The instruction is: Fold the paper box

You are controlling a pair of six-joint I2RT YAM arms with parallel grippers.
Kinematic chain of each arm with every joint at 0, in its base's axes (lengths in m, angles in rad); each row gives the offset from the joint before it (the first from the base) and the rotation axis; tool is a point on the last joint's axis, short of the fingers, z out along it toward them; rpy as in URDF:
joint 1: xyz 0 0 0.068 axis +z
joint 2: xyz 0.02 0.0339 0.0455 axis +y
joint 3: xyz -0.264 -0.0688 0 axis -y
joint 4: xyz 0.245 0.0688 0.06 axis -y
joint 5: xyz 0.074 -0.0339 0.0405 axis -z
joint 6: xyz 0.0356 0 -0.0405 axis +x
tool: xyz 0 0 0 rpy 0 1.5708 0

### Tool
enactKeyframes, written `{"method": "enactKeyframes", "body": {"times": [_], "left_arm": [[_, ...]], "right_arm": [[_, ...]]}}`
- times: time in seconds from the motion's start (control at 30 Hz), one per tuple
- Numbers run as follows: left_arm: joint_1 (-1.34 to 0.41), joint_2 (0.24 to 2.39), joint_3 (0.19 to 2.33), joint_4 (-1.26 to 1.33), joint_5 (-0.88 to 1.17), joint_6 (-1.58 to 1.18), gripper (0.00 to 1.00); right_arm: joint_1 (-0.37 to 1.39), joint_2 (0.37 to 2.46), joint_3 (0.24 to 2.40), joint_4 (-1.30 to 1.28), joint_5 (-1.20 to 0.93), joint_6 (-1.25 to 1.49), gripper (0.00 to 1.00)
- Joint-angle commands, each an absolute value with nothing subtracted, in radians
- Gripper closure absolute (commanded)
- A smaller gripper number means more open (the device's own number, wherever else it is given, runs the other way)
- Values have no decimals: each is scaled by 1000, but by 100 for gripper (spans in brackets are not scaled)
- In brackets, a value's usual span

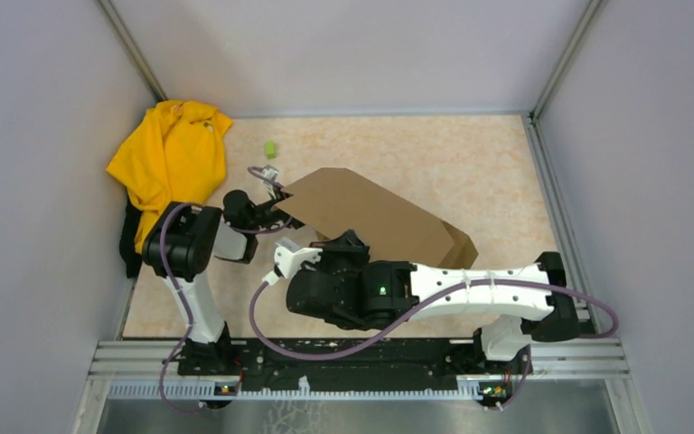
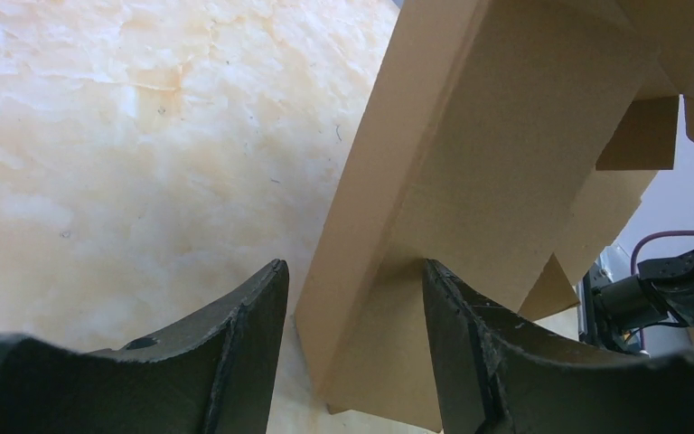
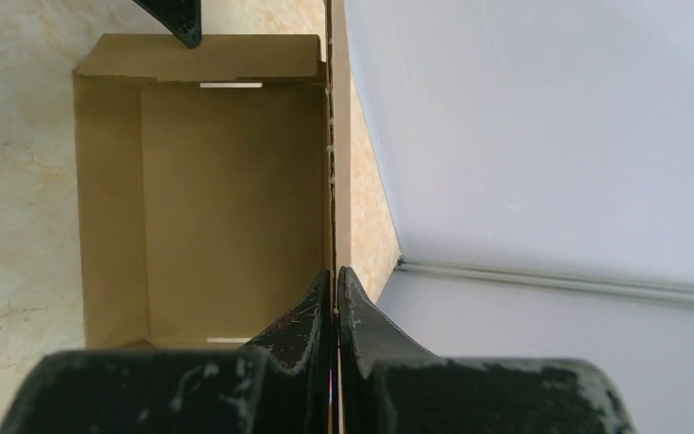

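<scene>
- The paper box (image 1: 375, 217) sits about the middle of the worktop (image 1: 488, 163). Its tray is open and its big lid panel is raised, tilting over the tray.
- The right gripper (image 3: 336, 282) is at the box's 6 o'clock — jaws pressed together on the edge of the raised lid panel, which runs edge-on straight into them (clearest in the wrist view).
- The left gripper (image 2: 354, 276) is at the box's 9 o'clock — jaws spread, straddling a folded wall at that end, one side against the cardboard, the other just clear of it.
- A yellow cloth (image 1: 167, 158) lies heaped at the worktop's 10 o'clock, with a small green thing (image 1: 270, 148) near 11. Both are apart from the box.
</scene>
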State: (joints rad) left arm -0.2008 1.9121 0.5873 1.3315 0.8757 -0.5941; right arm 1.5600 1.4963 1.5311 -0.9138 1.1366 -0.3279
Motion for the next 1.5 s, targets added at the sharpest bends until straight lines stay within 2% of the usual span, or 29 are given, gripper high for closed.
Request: {"method": "enactKeyframes", "body": {"times": [0.0, 1.07, 1.47], "left_arm": [[-207, 1872, 558, 1390, 882, -574, 38], [-215, 1740, 353, 1482, 776, -565, 37], [-222, 1758, 284, 1616, 801, -607, 36]], "right_arm": [[1586, 1521, 1534, -913, 1173, -282, 100], [1745, 1689, 1594, -1130, 1227, -28, 100], [1776, 1674, 1610, -1157, 1198, 93, 100]]}}
